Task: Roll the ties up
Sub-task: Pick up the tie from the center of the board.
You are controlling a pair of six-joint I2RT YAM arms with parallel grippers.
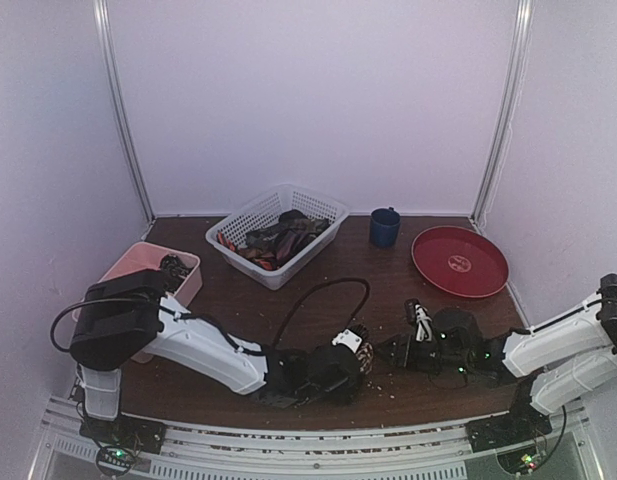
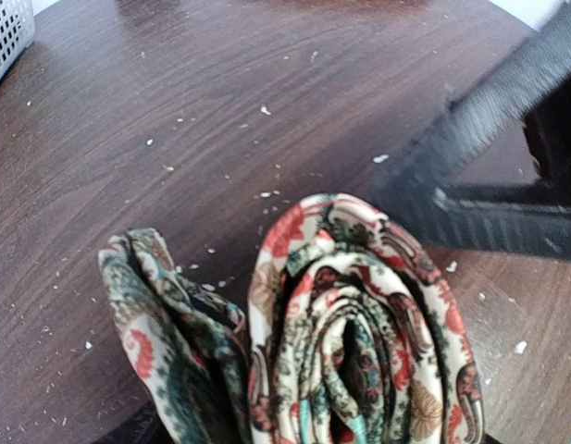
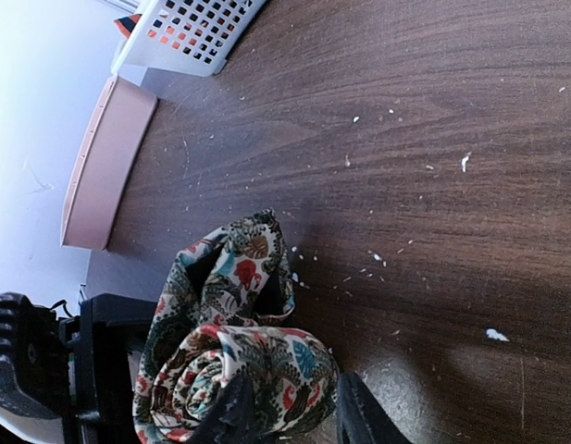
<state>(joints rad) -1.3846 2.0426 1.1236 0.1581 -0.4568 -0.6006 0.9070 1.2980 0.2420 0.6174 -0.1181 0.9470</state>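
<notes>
A cream and tan tie with a red and teal floral pattern [image 1: 360, 352] is wound into a tight roll near the table's front middle. In the left wrist view the roll [image 2: 359, 324] fills the lower frame, and a loose tail [image 2: 165, 324] hangs at its left, hiding my left fingers. My left gripper [image 1: 346, 362] is shut on the roll. My right gripper [image 3: 294, 416] is open at the roll's outer edge [image 3: 266, 361], and in the top view it [image 1: 390, 352] meets the roll from the right. Several dark and red ties [image 1: 278, 238] lie in the basket.
The white lattice basket [image 1: 250, 208] stands at the back middle. A pink tray [image 1: 138, 262] stands at the left, a blue mug [image 1: 384, 227] and a red plate [image 1: 460, 262] at the back right. A black cable [image 1: 328, 290] arches over the table's middle. White crumbs dot the dark wood.
</notes>
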